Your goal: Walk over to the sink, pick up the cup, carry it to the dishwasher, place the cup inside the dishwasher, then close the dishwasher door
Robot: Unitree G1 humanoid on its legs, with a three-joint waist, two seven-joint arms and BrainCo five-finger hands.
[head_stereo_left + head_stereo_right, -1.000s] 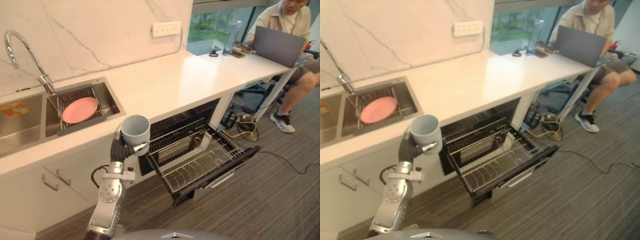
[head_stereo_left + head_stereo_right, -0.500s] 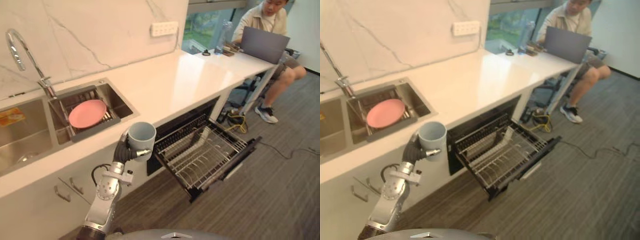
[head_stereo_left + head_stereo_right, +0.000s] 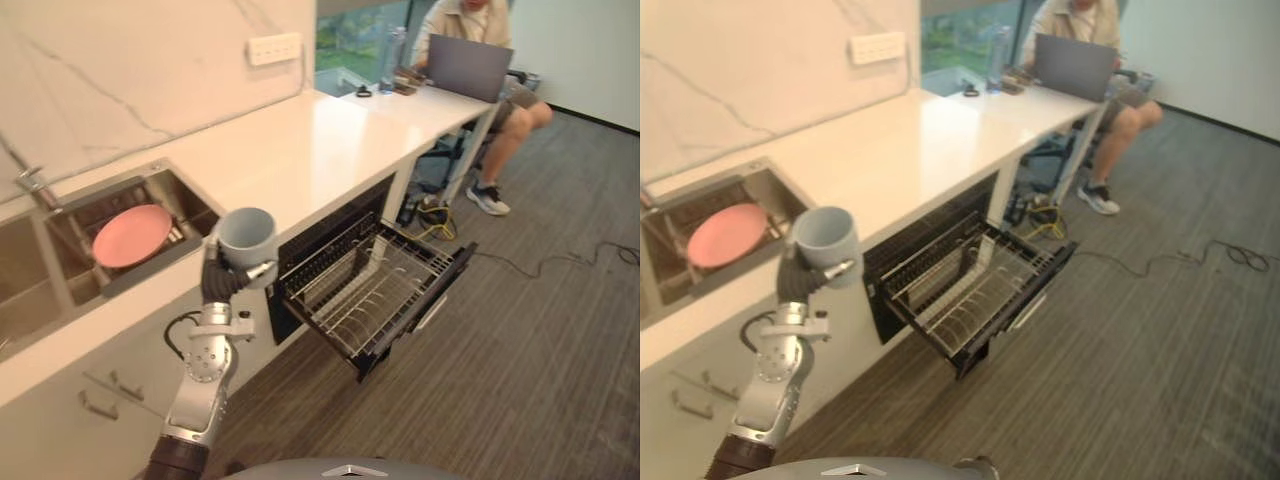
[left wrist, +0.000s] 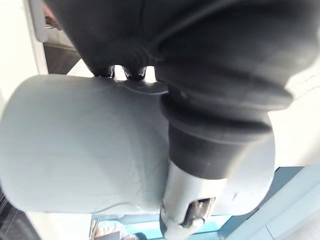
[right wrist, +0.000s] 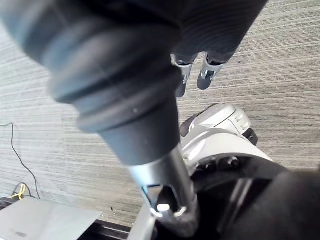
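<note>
A pale blue-grey cup (image 3: 246, 238) is held upright, mouth up, in my left hand (image 3: 214, 284), whose fingers and thumb are curled round its lower wall. It hangs in front of the counter edge, between the sink (image 3: 70, 215) and the dishwasher (image 3: 372, 287). The dishwasher stands to the cup's right with its door (image 3: 447, 277) folded down and the wire rack (image 3: 962, 289) pulled out over it. In the left wrist view the cup (image 4: 75, 150) lies against the thumb (image 4: 192, 200). My right hand (image 5: 192, 75) hangs over the floor with relaxed fingers, holding nothing.
A pink plate (image 3: 130, 234) lies in the sink. The white counter (image 3: 300, 150) runs right to a desk where a person (image 3: 490, 60) sits at a laptop (image 3: 470, 68). Cables (image 3: 435, 215) lie under the desk. Grey striped floor (image 3: 520, 380) spreads right of the dishwasher.
The whole view has shifted as the robot moves, so the sink now sits further left and the floor fills more of the right. The cup stays upright in my left hand.
</note>
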